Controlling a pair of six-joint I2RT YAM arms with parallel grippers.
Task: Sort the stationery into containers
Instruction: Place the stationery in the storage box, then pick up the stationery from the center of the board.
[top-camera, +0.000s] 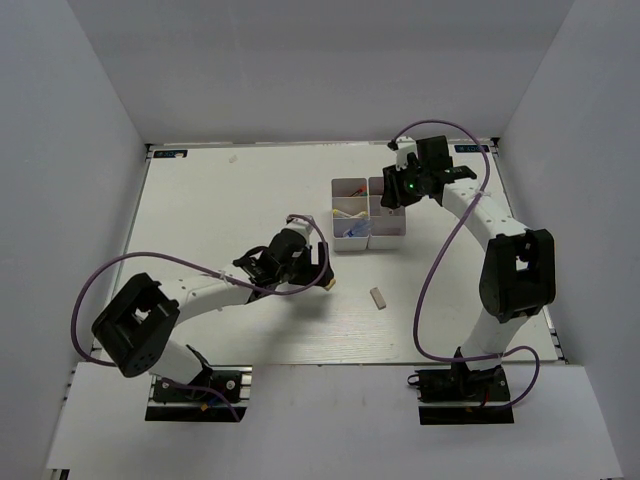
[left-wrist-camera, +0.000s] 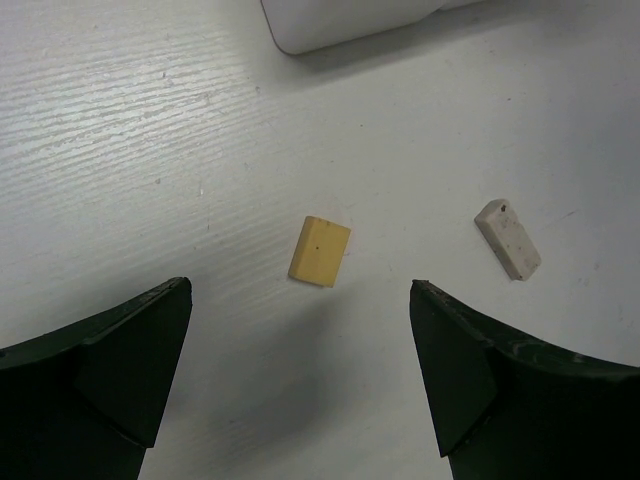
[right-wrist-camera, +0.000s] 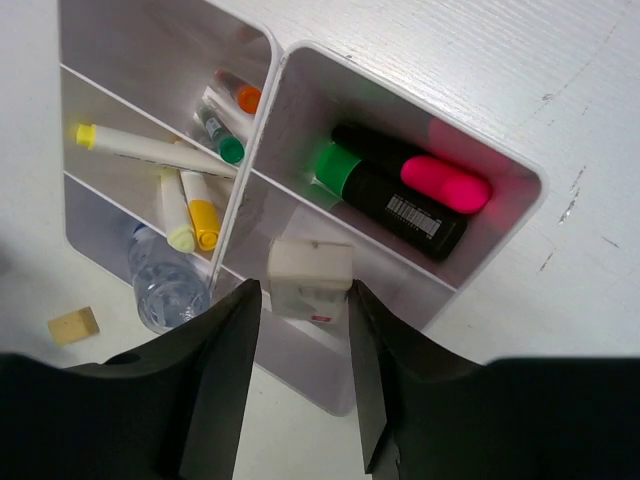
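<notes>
Hovering above the white plastic organiser tray (right-wrist-camera: 300, 95), the right gripper (right-wrist-camera: 303, 290) has a smooth white eraser (right-wrist-camera: 310, 272) between its dark jaws; whether they pinch it or stand just clear I cannot tell. Near the tray, on the ridged white table (left-wrist-camera: 150, 120), the left gripper (left-wrist-camera: 300, 288) gapes wide over a flat tan eraser (left-wrist-camera: 319, 251), with a speckled grey eraser (left-wrist-camera: 507, 238) beside it.

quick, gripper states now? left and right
Left gripper: open, empty, above the tan eraser.
Right gripper: white eraser between its jaws over the tray; gripped or loose cannot be told.
</notes>
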